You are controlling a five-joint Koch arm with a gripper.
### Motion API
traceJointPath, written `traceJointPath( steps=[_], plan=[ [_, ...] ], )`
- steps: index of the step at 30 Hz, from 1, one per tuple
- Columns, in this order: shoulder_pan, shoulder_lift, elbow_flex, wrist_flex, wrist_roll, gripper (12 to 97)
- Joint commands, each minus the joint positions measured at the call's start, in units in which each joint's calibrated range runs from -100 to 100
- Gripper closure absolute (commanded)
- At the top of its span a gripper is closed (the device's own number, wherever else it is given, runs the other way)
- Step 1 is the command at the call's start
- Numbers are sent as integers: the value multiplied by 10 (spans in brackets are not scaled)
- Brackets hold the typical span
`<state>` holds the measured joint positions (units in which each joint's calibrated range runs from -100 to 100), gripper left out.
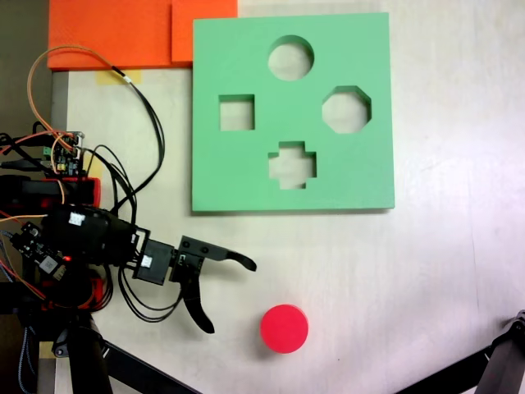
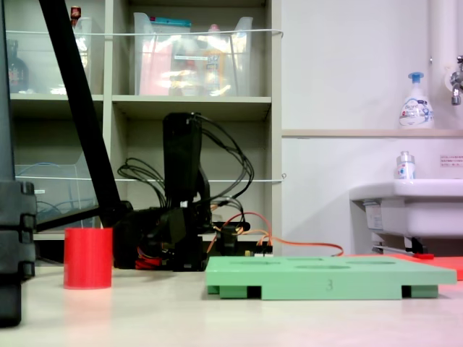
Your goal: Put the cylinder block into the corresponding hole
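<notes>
In a fixed view looking down, one red cylinder block (image 1: 285,328) is standing on the pale desk (image 1: 443,271) at the lower centre of the frame, flat round top up, touching nothing. Just to its left, one gripper (image 1: 230,295) is reaching in from the arm's black body at the left edge; its jaws are spreading wide apart, one tip pointing right and the other pointing down, and they are holding nothing. The block is lying near the lower tip but clear of it.

Farther up the frame, one square green foam board (image 1: 246,172) is lying flat on the desk. It is carrying four cut-outs: the round corresponding hole (image 1: 290,57) at the top, a square cut-out (image 1: 236,112) at the left, an octagonal cut-out (image 1: 346,109) at the right and a cross-shaped cut-out (image 1: 292,165) at the bottom. All four are showing bare desk. The block is sitting well apart from the board.

Two orange foam pieces (image 1: 115,33) are lying at the upper left, overlapping.

In a fixed view from desk level, the block (image 2: 87,257) is standing upright at the left, the board (image 2: 329,278) at the right.
</notes>
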<state>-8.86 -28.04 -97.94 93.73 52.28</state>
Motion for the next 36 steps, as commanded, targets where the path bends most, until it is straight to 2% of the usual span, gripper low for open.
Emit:
traceJointPath(
  steps=[1,14,23,32,36],
  plan=[
    [0,21,21,63,-2,344],
    [0,197,239,63,-2,346],
    [-7,248,343,-2,-2,354],
    [-7,293,376,-26,-2,461],
    [-6,296,373,-26,-2,611]
  ],
)
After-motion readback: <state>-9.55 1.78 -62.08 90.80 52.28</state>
